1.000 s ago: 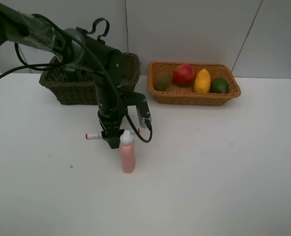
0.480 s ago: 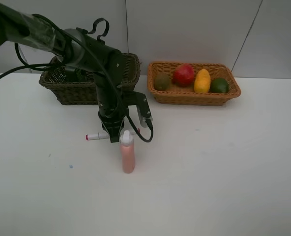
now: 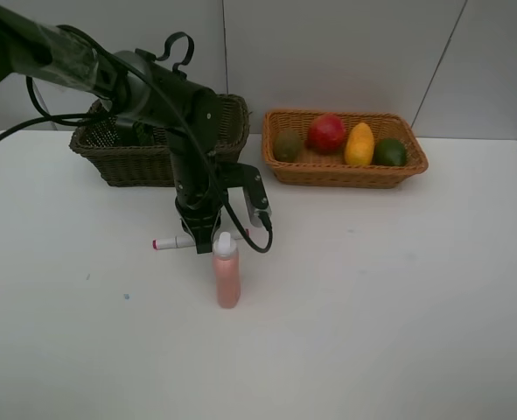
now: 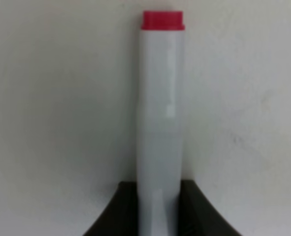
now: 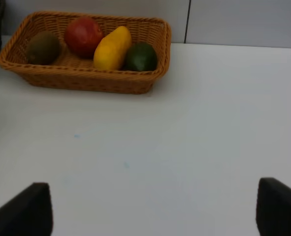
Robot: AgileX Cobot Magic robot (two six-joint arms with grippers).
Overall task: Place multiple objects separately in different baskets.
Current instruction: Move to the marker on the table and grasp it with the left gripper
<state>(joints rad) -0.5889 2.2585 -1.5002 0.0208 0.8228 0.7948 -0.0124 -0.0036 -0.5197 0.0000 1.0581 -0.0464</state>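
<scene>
The left gripper (image 3: 199,248) is clamped on the white marker (image 4: 159,128), low on the white table (image 3: 372,297). Just beside it stands the pink bottle (image 3: 227,273). The right gripper (image 5: 155,211) is spread wide over bare tabletop. Farther off, both baskets (image 3: 343,149) meet grey wall panels (image 3: 345,52). No writing is legible.

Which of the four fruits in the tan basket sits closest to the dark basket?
The kiwi, the brown one at the left end of the tan basket; the pomegranate, mango and lime lie farther right.
</scene>
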